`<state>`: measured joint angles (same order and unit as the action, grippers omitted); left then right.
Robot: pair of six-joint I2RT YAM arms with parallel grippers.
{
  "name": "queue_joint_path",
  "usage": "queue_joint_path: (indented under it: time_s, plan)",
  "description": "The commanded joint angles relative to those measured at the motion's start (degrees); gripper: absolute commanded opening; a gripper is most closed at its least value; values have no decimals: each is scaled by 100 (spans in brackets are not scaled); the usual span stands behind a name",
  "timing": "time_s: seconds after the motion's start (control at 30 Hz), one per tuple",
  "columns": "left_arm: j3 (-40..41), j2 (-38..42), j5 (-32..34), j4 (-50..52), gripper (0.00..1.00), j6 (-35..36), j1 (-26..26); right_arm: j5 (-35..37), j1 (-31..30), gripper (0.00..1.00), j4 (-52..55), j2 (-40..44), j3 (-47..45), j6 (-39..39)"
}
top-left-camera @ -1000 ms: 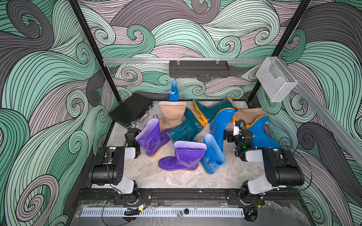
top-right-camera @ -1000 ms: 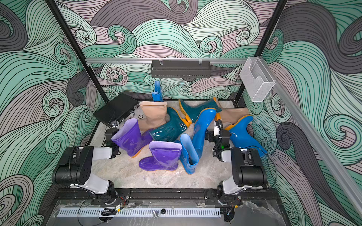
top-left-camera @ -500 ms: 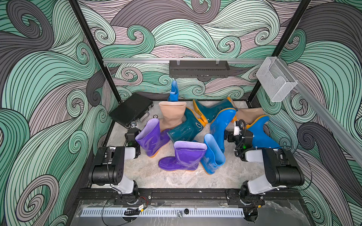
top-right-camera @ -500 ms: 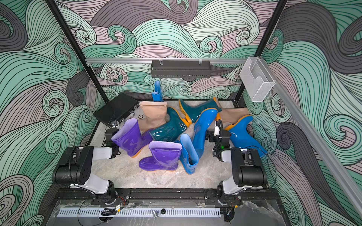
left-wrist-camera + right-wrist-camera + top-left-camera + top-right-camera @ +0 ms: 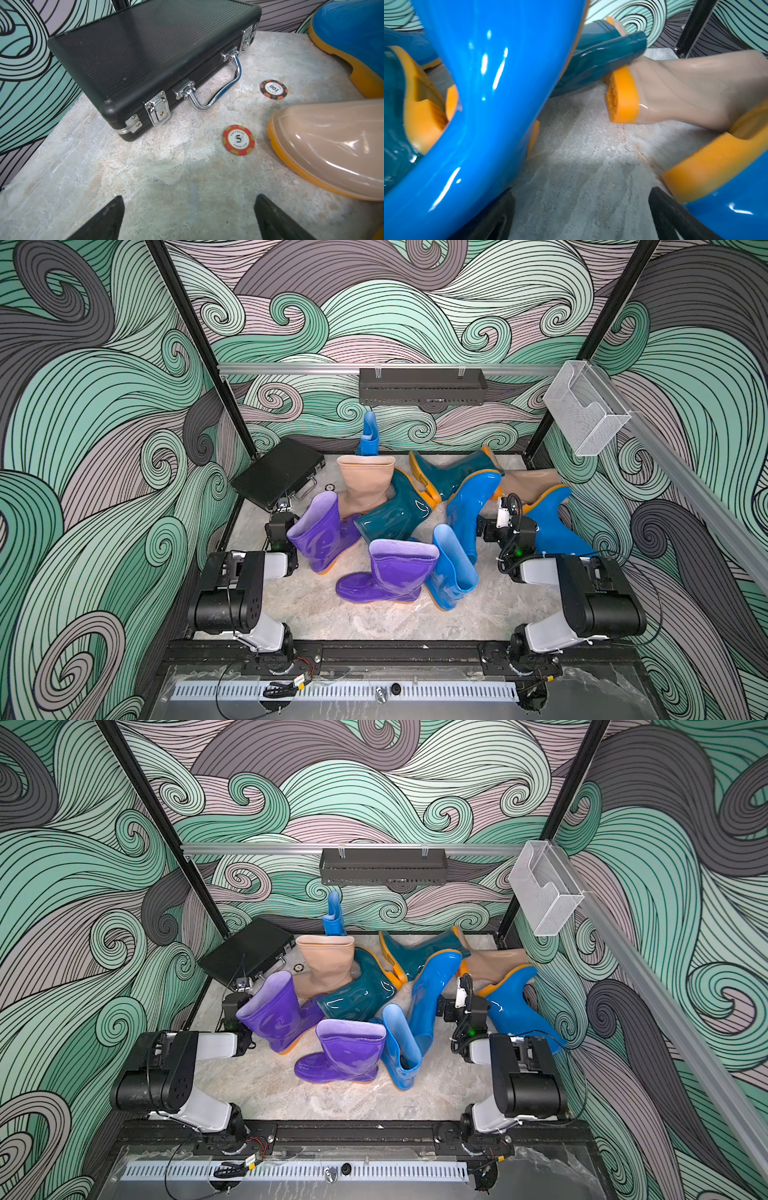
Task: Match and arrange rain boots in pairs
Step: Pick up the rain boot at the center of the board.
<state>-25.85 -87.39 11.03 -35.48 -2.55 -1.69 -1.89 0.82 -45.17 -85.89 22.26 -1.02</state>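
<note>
- Only the right gripper and the blue boot beside it have shifted slightly since a second ago; rain boots (image 5: 395,510) lie heaped mid-table, leaning on each other, unpaired.
- Left gripper (image 5: 189,197): jaws apart, empty, near the black case (image 5: 145,52).
- Right gripper (image 5: 582,190): jaws apart, empty, between blue boots (image 5: 477,104); I judge sorting not yet begun.

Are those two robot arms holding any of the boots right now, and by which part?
Nothing is held. The left tool and the right tool both stand open and empty.

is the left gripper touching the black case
Apart. The left wrist view shows a stretch of table between the left gripper and the black case. Its jaws stand open with nothing between them.
</note>
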Motion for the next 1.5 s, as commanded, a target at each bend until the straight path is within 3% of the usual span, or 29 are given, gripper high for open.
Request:
queue_joint_path:
  time_s: [0.0, 0.13, 0.23, 0.37, 0.5, 0.77, 1.03, 1.17, 1.3, 1.47]
  plan:
    - [-697, 695, -139, 1216, 98, -12, 2, 410, -38, 99, 958, 1016, 233, 182]
    - [-1452, 1641, -240, 2897, 99, -284, 16, 494, -42, 99, 3791, 2285, 1190, 618]
    - [-1787, 2263, -1042, 3645, 99, -132, 24, 295, -56, 99, 5374, 2817, 1710, 1137]
    - [-2024, 2879, -1575, 4008, 98, -309, 199, -8, -216, 99, 6936, 3127, 2080, 2003]
    - [-2191, 3223, -1709, 4002, 98, -263, 617, 448, -477, 99, 8101, 3252, 2040, 2593]
    - [-3220, 2876, -1893, 4604, 98, -89, 1524, 321, -477, 99, 8366, 2900, 1425, 3233]
    - [-4054, 2309, -1899, 4855, 98, 335, 2499, -175, -464, 99, 7478, 2229, 976, 3215]
    - [-4450, 2014, -1894, 4885, 98, 528, 2938, -579, -468, 85, 7066, 2175, 873, 3143]
    - [-4971, 1594, -1885, 4978, 98, 780, 3390, -682, -451, 43, 7054, 2399, 951, 3082]
    - [-5966, 844, -1943, 5307, 99, 1505, 4071, -718, -453, 7, 7710, 2761, 1800, 2752]
